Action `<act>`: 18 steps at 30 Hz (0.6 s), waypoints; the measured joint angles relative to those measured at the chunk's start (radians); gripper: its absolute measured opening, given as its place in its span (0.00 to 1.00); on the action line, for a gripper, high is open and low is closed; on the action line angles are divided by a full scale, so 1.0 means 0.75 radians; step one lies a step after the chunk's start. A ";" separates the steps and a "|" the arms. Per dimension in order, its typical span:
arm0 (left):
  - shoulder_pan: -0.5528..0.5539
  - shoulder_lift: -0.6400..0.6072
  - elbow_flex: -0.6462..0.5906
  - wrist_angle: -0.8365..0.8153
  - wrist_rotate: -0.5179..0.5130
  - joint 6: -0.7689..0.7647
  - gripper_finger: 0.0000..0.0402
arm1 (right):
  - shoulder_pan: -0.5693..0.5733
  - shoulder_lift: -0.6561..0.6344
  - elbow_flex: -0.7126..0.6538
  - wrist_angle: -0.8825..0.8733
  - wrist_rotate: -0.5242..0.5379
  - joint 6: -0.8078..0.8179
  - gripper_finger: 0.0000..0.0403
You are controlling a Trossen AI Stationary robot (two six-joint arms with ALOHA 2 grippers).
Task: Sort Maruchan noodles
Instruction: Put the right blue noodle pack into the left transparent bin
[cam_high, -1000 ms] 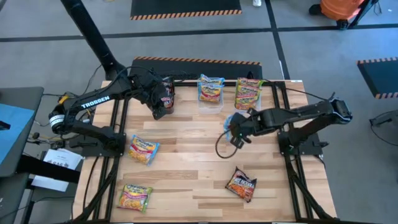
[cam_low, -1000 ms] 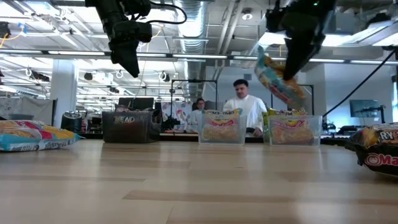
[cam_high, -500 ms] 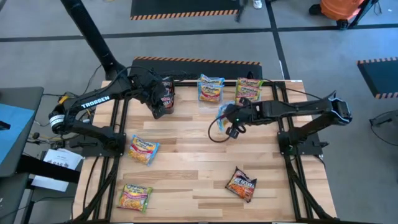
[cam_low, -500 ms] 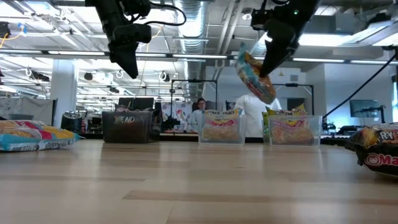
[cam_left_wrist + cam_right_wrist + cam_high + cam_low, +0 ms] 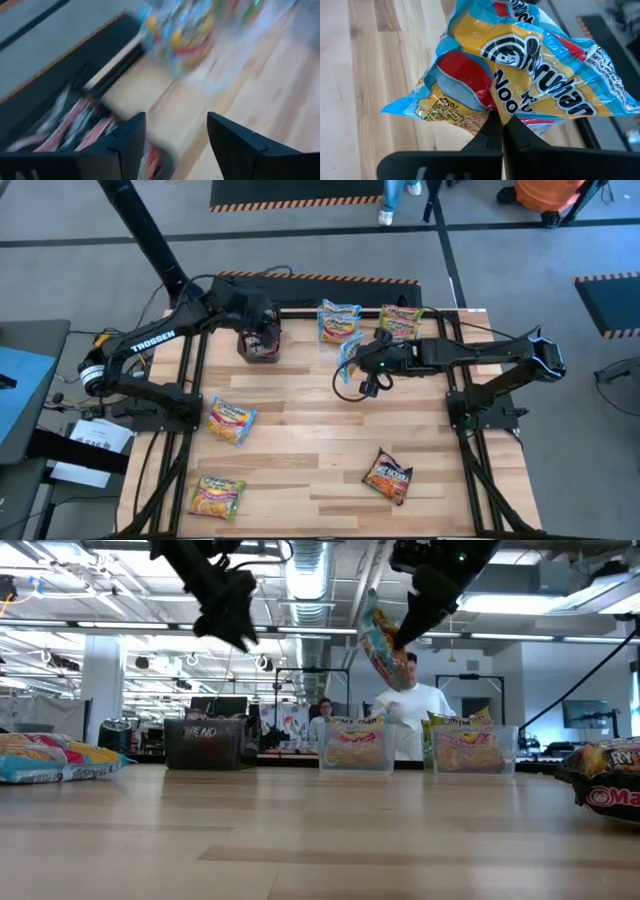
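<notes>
My right gripper (image 5: 362, 366) is shut on a blue-edged Maruchan noodle packet (image 5: 520, 75), held in the air in front of the clear tub of blue-edged packets (image 5: 340, 326); in the low view the packet (image 5: 379, 640) shows high above the table. My left gripper (image 5: 175, 145) stands open and empty above the black box (image 5: 258, 345), which holds maroon packets (image 5: 65, 125). A second clear tub (image 5: 401, 323) holds green-edged packets. Three more packets lie flat on the table: blue-edged (image 5: 232, 421), green-edged (image 5: 216, 496), maroon (image 5: 388, 477). My right gripper pinches the packet between its two fingers at one crumpled edge (image 5: 490, 111), near its middle. The fingers slant down toward the table's far left. The packet is lifted clear of the table and tilts out beyond the fingertips, its printed face toward the wrist camera.
The black box and the two tubs stand in a row along the table's far edge. People stand in the room beyond the table (image 5: 408, 705). Bare wood lies in the table's middle (image 5: 310, 420).
My right gripper has carried the blue-edged packet up and toward the table's far left, nearer the tub of blue-edged packets, rolling its wrist so the packet has turned. My left gripper has tipped upward above the black box.
</notes>
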 joint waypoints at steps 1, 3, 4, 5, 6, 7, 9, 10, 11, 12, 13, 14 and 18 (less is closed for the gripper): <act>0.000 0.000 0.000 0.057 0.041 -0.045 0.49 | 0.000 0.000 0.000 0.020 0.000 -0.022 0.01; -0.003 0.000 0.000 0.177 0.141 -0.129 0.49 | -0.001 0.000 0.000 0.063 0.001 -0.073 0.01; -0.007 0.000 0.000 0.231 0.186 -0.161 0.49 | -0.001 0.000 -0.001 0.085 0.001 -0.097 0.01; -0.010 0.000 0.000 0.279 0.224 -0.191 0.49 | -0.001 0.000 0.000 0.111 0.001 -0.120 0.01; -0.016 0.000 0.000 0.329 0.251 -0.217 0.49 | -0.001 0.000 0.000 0.137 0.002 -0.139 0.01; -0.021 0.000 0.000 0.369 0.268 -0.232 0.49 | -0.001 0.000 0.000 0.163 0.004 -0.157 0.01; -0.035 0.000 0.000 0.439 0.274 -0.260 0.49 | 0.000 0.000 0.000 0.201 0.018 -0.193 0.01; -0.038 0.000 0.000 0.464 0.276 -0.261 0.49 | 0.000 0.000 0.000 0.219 0.031 -0.214 0.01; -0.044 0.000 0.000 0.486 0.276 -0.261 0.49 | 0.000 0.000 0.000 0.241 0.039 -0.235 0.01; -0.050 0.000 0.000 0.505 0.275 -0.260 0.49 | -0.001 0.000 0.000 0.265 0.052 -0.256 0.01; -0.055 0.000 0.000 0.522 0.276 -0.260 0.49 | -0.001 0.000 0.000 0.287 0.073 -0.277 0.01; -0.061 0.000 0.000 0.538 0.275 -0.260 0.49 | -0.001 0.000 0.000 0.310 0.096 -0.295 0.01; -0.085 0.000 0.000 0.598 0.276 -0.260 0.49 | -0.004 0.000 0.000 0.424 0.179 -0.374 0.01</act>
